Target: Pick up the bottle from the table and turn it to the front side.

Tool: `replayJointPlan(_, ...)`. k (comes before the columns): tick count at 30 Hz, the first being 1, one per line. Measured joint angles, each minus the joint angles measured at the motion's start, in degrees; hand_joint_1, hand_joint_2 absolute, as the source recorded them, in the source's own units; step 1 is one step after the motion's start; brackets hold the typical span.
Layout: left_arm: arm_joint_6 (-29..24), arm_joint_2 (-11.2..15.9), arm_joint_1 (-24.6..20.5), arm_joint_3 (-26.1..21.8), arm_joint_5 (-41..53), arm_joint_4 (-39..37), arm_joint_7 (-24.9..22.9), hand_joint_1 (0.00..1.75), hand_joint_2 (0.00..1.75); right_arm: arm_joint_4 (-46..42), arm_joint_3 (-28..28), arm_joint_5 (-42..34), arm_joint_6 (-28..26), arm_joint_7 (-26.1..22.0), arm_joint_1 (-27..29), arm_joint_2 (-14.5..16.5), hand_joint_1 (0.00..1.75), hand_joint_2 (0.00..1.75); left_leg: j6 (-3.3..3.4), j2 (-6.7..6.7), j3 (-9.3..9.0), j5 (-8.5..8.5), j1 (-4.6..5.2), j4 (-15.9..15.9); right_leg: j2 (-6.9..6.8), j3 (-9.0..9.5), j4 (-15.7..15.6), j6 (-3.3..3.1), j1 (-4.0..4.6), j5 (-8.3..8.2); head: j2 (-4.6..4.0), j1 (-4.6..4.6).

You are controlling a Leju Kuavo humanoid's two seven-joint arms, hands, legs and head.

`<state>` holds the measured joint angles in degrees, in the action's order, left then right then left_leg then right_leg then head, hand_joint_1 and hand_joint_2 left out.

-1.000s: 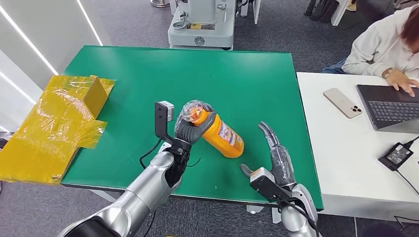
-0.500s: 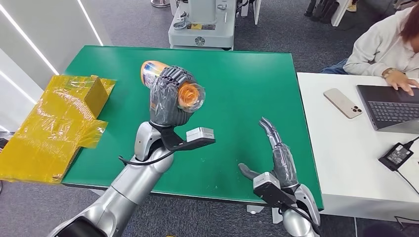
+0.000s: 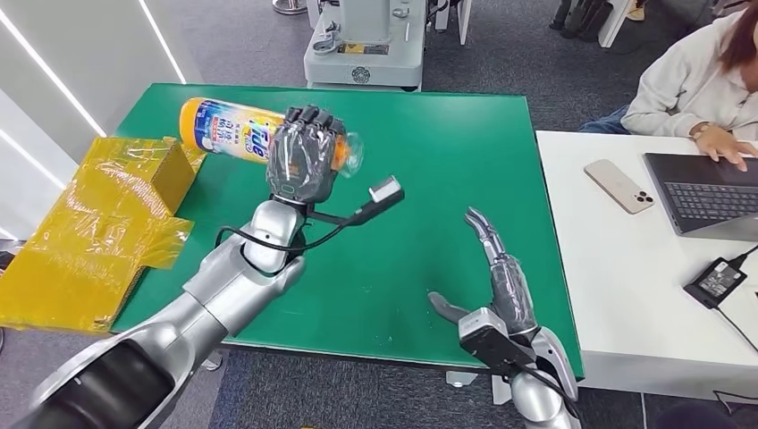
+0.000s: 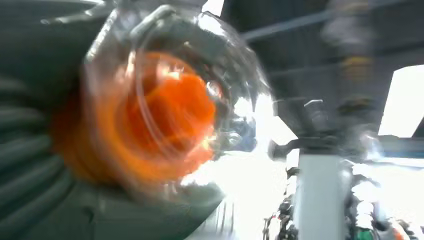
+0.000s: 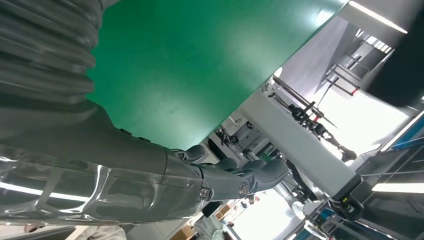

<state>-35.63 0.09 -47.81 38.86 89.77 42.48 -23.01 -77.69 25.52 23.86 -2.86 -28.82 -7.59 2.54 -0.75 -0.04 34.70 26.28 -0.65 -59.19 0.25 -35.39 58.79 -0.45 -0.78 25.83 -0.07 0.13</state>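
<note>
While clasped in left hand (image 3: 305,161), bottle (image 3: 228,130) sideways above table (image 3: 429,161); right hand (image 3: 501,286) splayed.

Left arm raised and reaching forward, left hand (image 3: 305,161) fingers wrapped around the bottle (image 3: 234,130), right hand (image 3: 501,288) held low near the table's front edge, fingers straight and apart, holding nothing

A green table (image 3: 429,152) carries crumpled yellow wrapping (image 3: 98,223), perhaps a wrapped box, overhanging its left edge

Bottle (image 3: 234,130) held sideways above tabletop (image 3: 429,170) in left hand (image 3: 304,165); right hand (image 3: 501,286) near front edge.
</note>
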Motion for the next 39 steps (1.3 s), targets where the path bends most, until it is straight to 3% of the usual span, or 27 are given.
replayJointPlan(8, 3.2, 6.21, -2.01, 4.03, -0.09, -13.98, -3.7, 1.75, 1.75, -0.02, -0.11, -2.4, 1.18, -0.81, 1.08, -0.07, 0.0, 1.75, -0.03, 0.2, -0.03, 0.03, -0.02, 0.01, 0.24, -0.08, 0.02, -0.04, 0.01, 0.01, 0.0, -0.02)
replayJointPlan(17, 3.72, 13.08, -0.96, 4.42, -0.03, -18.89, -3.96, 1.75, 1.75, 0.15, -0.16, -3.9, 1.07, -2.66, 1.8, -0.34, 0.0, 1.75, -0.04, 0.15, 0.02, 0.03, -0.02, 0.05, 0.17, -0.11, 0.04, -0.05, 0.02, 0.04, 0.0, 0.01)
replayJointPlan(32, 5.03, 16.59, 2.34, 4.1, -3.28, -21.42, 0.62, 1.75, 1.75, 0.22, -0.16, -5.15, -0.02, -3.0, 3.4, -0.42, 0.0, 1.75, -0.04, 0.09, 0.05, 0.03, -0.02, 0.05, 0.1, -0.1, 0.04, -0.05, 0.02, 0.05, 0.0, 0.01)
replayJointPlan(39, 4.26, 17.24, 6.33, -2.09, -9.35, -22.13, 6.83, 1.75, 1.75, -0.63, -0.15, -5.0, 1.08, -2.06, 3.91, -0.42, 0.0, 1.75, -0.04, 0.12, 0.03, 0.03, -0.02, 0.06, 0.13, -0.1, 0.04, -0.05, 0.02, 0.05, 0.0, 0.01)
